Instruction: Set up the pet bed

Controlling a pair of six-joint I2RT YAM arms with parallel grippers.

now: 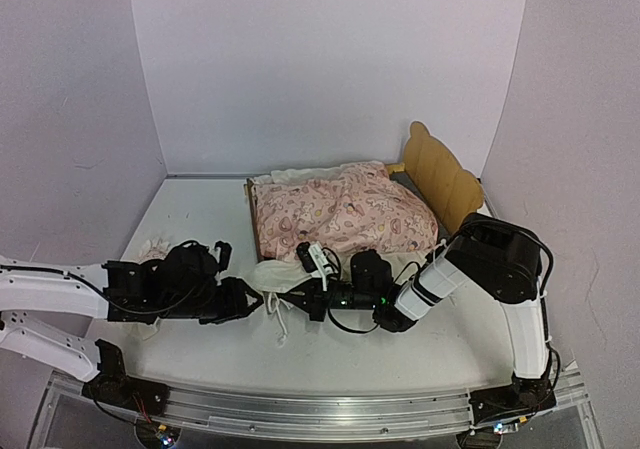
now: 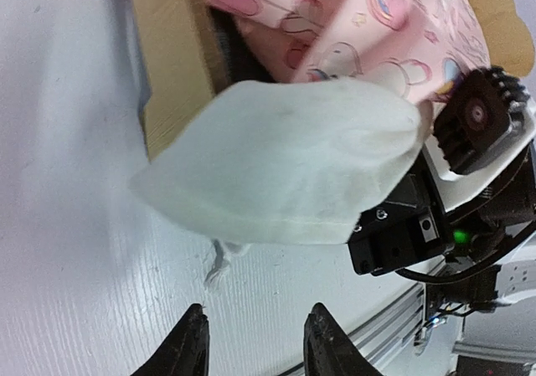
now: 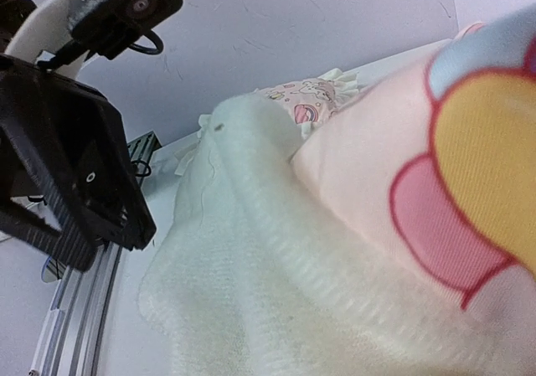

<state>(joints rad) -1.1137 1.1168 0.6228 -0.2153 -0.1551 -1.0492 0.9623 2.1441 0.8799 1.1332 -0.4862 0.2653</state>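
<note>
You seemed to be draping the blanket over the pet bed: right tool pinched its ruffle, left tool gaped empty, probably regrasping next.

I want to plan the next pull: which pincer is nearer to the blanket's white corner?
Right. The right pincer is shut on the white corner. The left pincer is open, a little to the corner's left, not touching it.
</note>
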